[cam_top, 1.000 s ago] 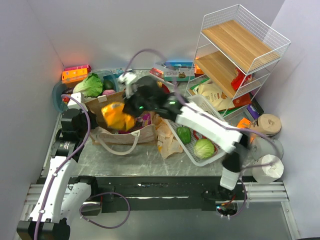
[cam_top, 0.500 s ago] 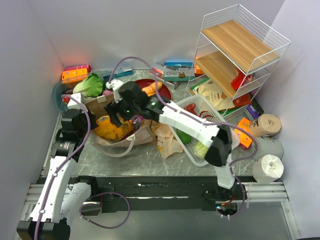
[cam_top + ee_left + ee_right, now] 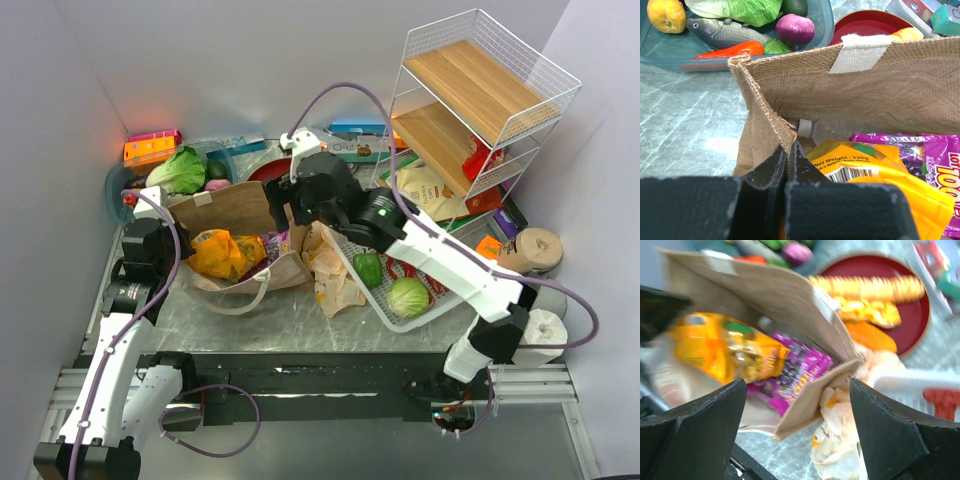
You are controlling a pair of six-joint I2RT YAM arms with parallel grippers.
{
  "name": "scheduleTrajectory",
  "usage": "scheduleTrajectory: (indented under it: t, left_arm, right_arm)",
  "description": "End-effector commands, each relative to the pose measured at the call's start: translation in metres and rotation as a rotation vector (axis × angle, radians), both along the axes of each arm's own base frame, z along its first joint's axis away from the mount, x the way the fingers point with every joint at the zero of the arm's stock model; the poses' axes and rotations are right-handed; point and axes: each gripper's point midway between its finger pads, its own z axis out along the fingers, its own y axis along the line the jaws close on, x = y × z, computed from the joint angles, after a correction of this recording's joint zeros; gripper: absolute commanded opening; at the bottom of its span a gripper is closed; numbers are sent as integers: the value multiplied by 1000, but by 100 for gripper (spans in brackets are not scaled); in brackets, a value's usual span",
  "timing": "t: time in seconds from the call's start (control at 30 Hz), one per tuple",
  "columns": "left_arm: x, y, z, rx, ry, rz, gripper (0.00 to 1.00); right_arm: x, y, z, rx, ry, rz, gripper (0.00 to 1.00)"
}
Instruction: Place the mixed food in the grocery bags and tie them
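Our left arm (image 3: pixel 112 345) stretches forward, left gripper (image 3: pixel 788 152) clenched on the bag's (image 3: pixel 865 100) corner (packets (image 3: pixel 865 165) lie inside), while our right arm (image 3: pixel 440 260) arcs over, right gripper (image 3: pixel 797 385) spread wide above the bag's right end.

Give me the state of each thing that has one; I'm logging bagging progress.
Brown bag: open, untied, partly filled.
Orange packet: lying inside the brown bag.
Purple packet: inside the brown bag, beside the orange packet.
Left gripper: jaws shut on the brown bag's edge.
Right gripper: jaws open, empty, above the brown bag.
Plastic bag: crumpled beside the brown bag, untied.
Cabbage: in the white basket, not yet bagged.
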Motion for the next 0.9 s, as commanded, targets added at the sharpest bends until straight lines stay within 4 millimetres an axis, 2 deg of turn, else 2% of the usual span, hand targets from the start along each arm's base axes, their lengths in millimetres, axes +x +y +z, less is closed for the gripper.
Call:
scheduleTrajectory:
  t: [0.0,0.07,0.1,0.17,0.23,0.27,0.33,0.37,0.4,0.43,0.47,0.5,0.53,0.6,0.63,0.67,0.73,0.77,0.8,0.87]
  left_arm:
    - [7,5,23,-10,-93,35,1]
    - [8,5,24,-12,-94,35,1]
    - [8,5,24,-12,-94,35,1]
    - [8,4,25,-17,-94,29,1]
    - [8,2,27,-24,-100,23,1]
    - [8,3,28,-26,-104,27,1]
    - [8,11,37,-18,-123,76,1]
    - [8,19,43,-9,-130,117,1]
    - [7,26,68,-3,-175,155,1]
    - [5,42,78,26,-184,242,1]
    - [1,49,89,40,-193,280,1]
    - [-3,55,118,42,-251,311,1]
    - [-7,61,130,60,-276,338,1]
    - [-16,71,158,70,-337,390,1]
    - [-20,73,164,72,-351,400,1]
    - [-24,76,167,72,-357,416,1]
    - [-28,77,162,77,-348,426,1]
    - [-30,79,158,78,-339,437,1]
    - [-32,83,143,87,-300,462,1]
    - [-41,90,134,90,-290,508,1]
  right_arm:
    - [13,-14,-62,-138,113,-143,90]
    - [13,-8,-75,-116,151,-131,90]
    - [3,2,-92,-99,212,-64,89]
    - [4,12,-100,-46,253,-40,89]
    - [11,12,-117,-75,283,-67,78]
    - [12,8,-124,-111,293,-74,67]
    - [19,12,-114,-120,269,-62,19]
    - [19,8,-105,-141,244,-55,2]
    - [21,12,-76,-102,192,-47,0]
    - [21,12,-59,-83,155,-39,0]
    - [15,14,-30,-38,92,-10,0]
    - [13,16,-8,6,53,9,0]
    - [5,21,4,42,43,58,0]
    - [2,26,24,98,4,96,0]
    - [2,29,24,99,2,107,0]
    - [6,35,12,74,18,114,0]
    - [10,42,2,49,41,124,0]
    - [12,54,-17,25,83,153,0]
    - [8,62,-19,32,100,178,0]
    - [4,79,-31,50,143,217,0]
